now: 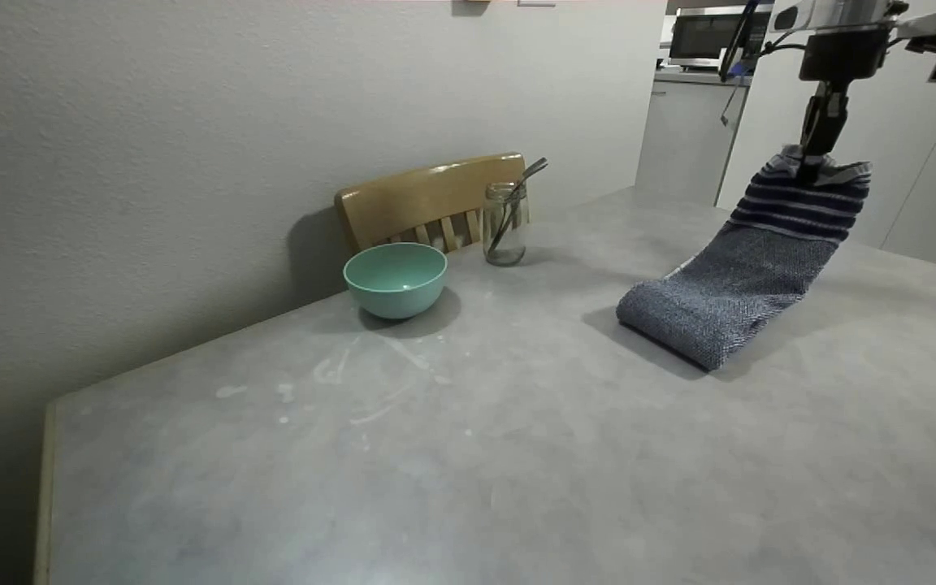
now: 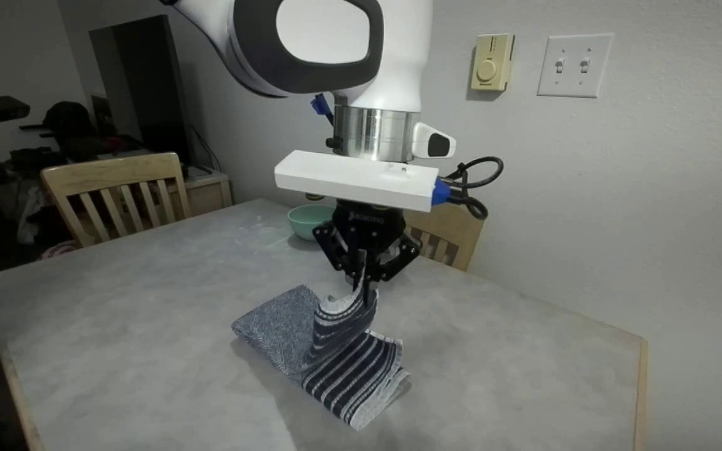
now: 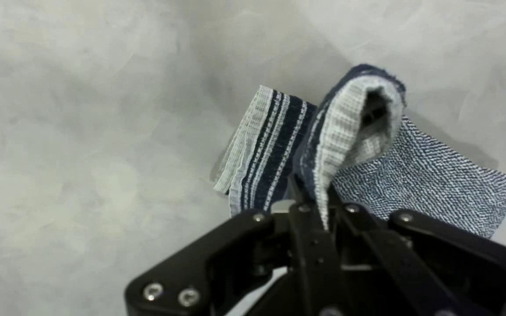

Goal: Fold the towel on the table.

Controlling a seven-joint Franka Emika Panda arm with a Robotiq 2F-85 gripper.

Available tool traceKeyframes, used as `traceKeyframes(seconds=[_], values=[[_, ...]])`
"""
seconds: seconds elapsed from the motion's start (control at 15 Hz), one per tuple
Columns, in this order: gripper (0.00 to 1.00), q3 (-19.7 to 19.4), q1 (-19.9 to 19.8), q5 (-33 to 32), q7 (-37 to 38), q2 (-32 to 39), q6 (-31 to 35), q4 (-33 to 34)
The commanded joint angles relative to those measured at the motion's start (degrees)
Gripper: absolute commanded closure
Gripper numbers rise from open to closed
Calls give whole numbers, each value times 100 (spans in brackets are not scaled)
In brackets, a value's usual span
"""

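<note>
The towel (image 1: 740,268), blue-grey with dark bands and thin white stripes, is partly raised from the table (image 1: 468,471). Its upper striped end is pinched by my gripper (image 2: 364,293), and the wrist view shows its pale edge curling up between the fingers (image 3: 308,219). From that end the cloth slopes down to a bend resting on the tabletop. Another striped part of the towel (image 2: 361,376) lies flat below the lifted layer, its pale edge slightly uneven. In the wrist view, my gripper (image 3: 316,193) hides part of the cloth beneath it.
A teal bowl (image 1: 396,280) and a glass jar (image 1: 505,227) with utensils stand near the wall-side table edge, with a wooden chair (image 1: 427,191) behind them. Another wooden chair (image 2: 116,188) is at a different side of the table. The wall (image 2: 649,188) borders the table.
</note>
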Motion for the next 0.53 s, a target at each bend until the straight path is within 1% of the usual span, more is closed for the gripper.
traceKeyframes(seconds=[0.0,0.07,0.13,0.2,0.33,0.4,0.47], values=[[98,48,-77,38,-62,242,-194,440],[98,67,-101,103,-103,285,-310,527],[68,78,-113,125,-117,346,-362,591],[67,88,-120,135,-124,386,-454,645],[55,110,-124,143,-128,437,-509,681],[46,124,-119,144,-124,439,-548,681],[40,133,-110,128,-110,451,-548,676]])
